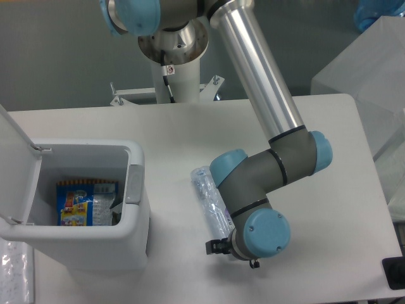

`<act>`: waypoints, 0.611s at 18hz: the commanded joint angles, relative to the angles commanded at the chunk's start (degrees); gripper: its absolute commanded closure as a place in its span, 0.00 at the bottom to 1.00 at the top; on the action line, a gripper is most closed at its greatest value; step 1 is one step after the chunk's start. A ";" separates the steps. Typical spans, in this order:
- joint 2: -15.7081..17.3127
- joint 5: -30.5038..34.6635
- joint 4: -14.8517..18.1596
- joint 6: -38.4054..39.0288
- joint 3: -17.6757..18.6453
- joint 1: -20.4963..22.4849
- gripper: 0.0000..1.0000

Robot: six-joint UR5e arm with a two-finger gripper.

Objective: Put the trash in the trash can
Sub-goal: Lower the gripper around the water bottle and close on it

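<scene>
The white trash can (136,190) stands at the left of the table with its lid (16,164) swung open. The blue-and-orange snack packet (81,202) lies inside it. The crushed clear plastic bottle (209,197) lies on the table right of the can, its near end under my arm's wrist (259,231). My gripper points down below the wrist over the bottle's near end and is almost wholly hidden. Only a small black part (216,246) shows, so I cannot tell how the jaws stand. The yellow-blue wrapper strip is not in view.
The arm's base column (174,69) stands at the back edge of the table. A pale translucent box (373,69) stands at the right. A dark object (395,273) sits at the table's front right corner.
</scene>
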State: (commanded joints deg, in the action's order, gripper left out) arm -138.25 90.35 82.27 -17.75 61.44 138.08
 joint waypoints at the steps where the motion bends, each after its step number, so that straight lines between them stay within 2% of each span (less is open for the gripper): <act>1: -0.09 -0.09 0.00 -0.09 0.00 -0.17 0.11; 4: -0.35 -0.17 0.00 0.00 0.00 -0.18 0.30; 7: -0.35 -0.18 -0.09 0.61 0.00 -0.26 0.35; 11: -0.35 -0.18 -0.09 0.79 0.00 -0.18 0.55</act>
State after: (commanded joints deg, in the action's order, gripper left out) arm -138.60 90.17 82.18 -16.96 61.44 137.90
